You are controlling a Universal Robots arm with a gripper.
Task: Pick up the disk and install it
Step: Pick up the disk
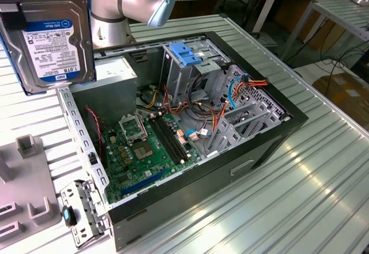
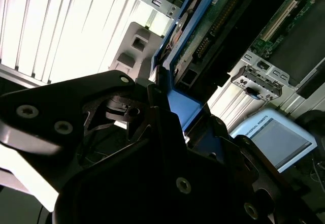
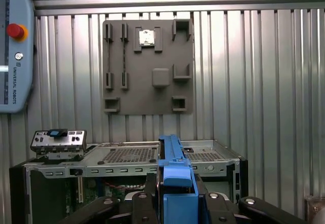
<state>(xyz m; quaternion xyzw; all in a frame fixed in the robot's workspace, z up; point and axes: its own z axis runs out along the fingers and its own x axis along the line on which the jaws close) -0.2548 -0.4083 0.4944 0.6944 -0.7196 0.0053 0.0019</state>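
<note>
The disk (image 1: 51, 35), where's it at?
– Up in the air at the exterior view's left, label facing the cam, above the ribbed table (image 1: 323, 196). It's beside the open PC case (image 1: 277, 133), well apart from the drive cage (image 1: 187, 55).
– Jaws?
– The gripper (image 3: 176, 186) is clamped on the disk's blue rail, per the first wrist view.

The disk (image 1: 49, 38) hangs at the exterior view's left, beside the case (image 1: 253, 156).
</note>
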